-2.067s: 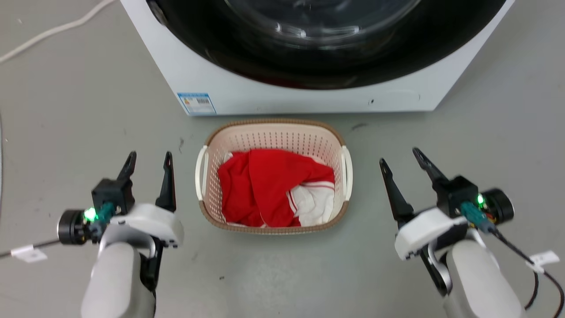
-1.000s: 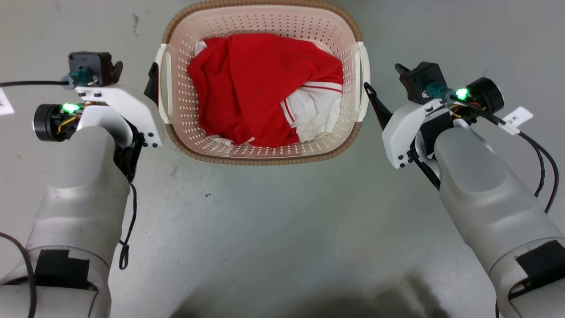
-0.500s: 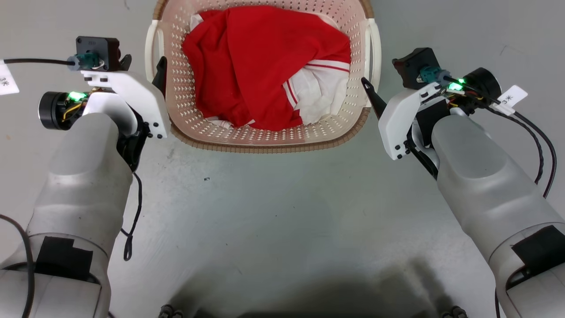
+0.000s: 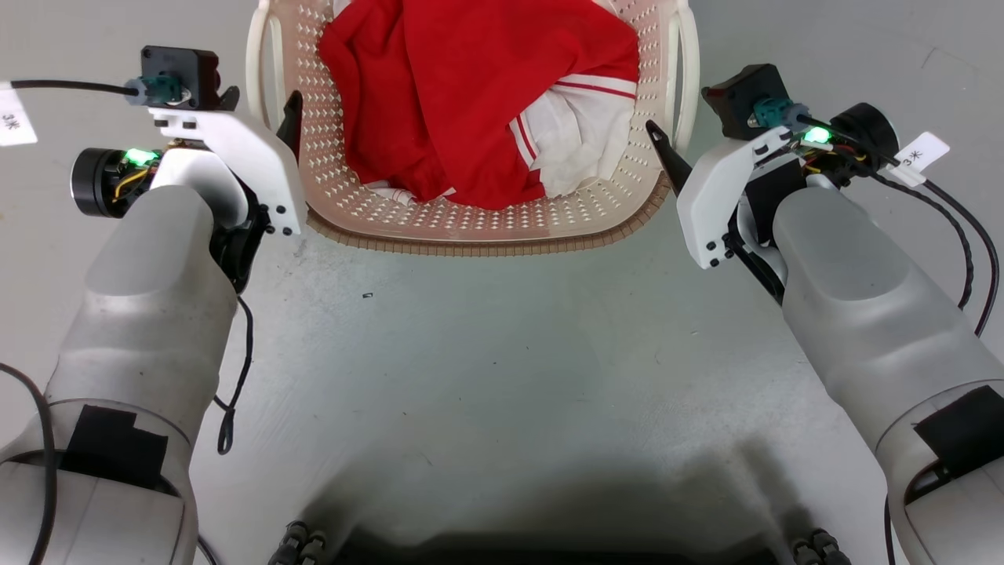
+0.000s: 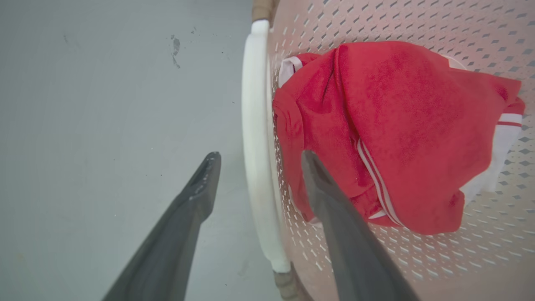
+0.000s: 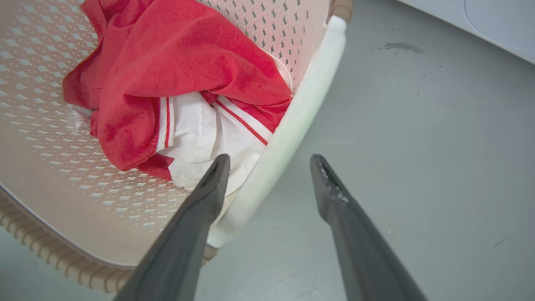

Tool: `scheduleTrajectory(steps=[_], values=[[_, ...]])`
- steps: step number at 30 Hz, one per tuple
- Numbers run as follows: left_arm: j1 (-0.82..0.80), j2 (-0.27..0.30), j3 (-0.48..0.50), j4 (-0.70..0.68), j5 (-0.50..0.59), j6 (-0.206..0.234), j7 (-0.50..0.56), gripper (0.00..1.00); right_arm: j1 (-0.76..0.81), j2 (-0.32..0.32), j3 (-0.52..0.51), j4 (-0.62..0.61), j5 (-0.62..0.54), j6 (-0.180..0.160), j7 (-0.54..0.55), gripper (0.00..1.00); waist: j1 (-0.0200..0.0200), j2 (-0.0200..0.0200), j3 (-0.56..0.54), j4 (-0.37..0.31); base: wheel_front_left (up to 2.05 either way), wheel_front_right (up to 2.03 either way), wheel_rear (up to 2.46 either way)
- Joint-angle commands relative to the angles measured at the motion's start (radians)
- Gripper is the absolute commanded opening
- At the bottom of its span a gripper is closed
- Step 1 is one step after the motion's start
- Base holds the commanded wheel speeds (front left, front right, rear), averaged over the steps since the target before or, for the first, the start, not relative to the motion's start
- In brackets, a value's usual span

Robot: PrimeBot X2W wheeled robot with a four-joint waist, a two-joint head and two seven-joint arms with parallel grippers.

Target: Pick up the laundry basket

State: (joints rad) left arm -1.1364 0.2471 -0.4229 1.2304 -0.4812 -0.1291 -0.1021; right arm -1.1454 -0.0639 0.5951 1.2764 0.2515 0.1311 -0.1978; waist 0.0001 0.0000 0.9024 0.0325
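Basket [image 4: 471, 224] on floor [image 4: 502, 377], red cloth [image 4: 471, 78] inside; left gripper [image 5: 260, 155] and right gripper [image 6: 270, 157] both spread wide, each straddling a handle [image 5: 255, 125].

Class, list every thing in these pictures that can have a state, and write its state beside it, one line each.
laundry basket: upright, loaded with clothing, not yet gripped.
red and white garment: crumpled, lying inside the basket.
left gripper: open, one finger either side of the left handle.
right gripper: open, one finger either side of the right handle.
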Motion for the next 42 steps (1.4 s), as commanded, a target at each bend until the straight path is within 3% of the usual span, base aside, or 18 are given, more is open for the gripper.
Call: scheduleTrajectory(steps=[1, 2, 10, 19, 42], values=[[-0.016, 0.004, -0.013, 0.003, -0.001, -0.001, 0.006, 0.3, -0.02, -0.006, 0.006, 0.003, 0.005, -0.001, -0.006, 0.0, -0.0001, 0.0, 0.003, 0.001, 0.0, 0.0, 0.0], [-0.021, 0.009, -0.024, 0.003, 0.003, -0.001, 0.003, 0.0, -0.021, -0.006, 0.009, 0.004, 0.01, -0.001, -0.006, 0.0, -0.0001, 0.0, 0.005, 0.001, 0.0, 0.0, 0.0], [-0.032, 0.019, -0.075, 0.009, -0.023, 0.001, 0.002, 0.0, -0.026, -0.009, 0.034, 0.006, 0.037, -0.001, -0.009, 0.0, -0.0001, 0.0, 0.0, -0.005, 0.0, 0.0, 0.0], [0.022, -0.001, -0.111, 0.02, -0.068, 0.0, 0.019, 0.0, 0.028, -0.002, 0.07, 0.009, 0.077, -0.001, 0.024, 0.0, -0.0001, 0.0, -0.089, -0.007, 0.0, 0.0, 0.0], [0.274, -0.01, -0.304, -0.016, -0.201, 0.0, 0.185, 0.0, 0.255, -0.006, 0.251, -0.039, 0.305, -0.001, 0.226, 0.0, -0.0001, 0.0, -0.489, -0.03, 0.0, 0.0, 0.0]])
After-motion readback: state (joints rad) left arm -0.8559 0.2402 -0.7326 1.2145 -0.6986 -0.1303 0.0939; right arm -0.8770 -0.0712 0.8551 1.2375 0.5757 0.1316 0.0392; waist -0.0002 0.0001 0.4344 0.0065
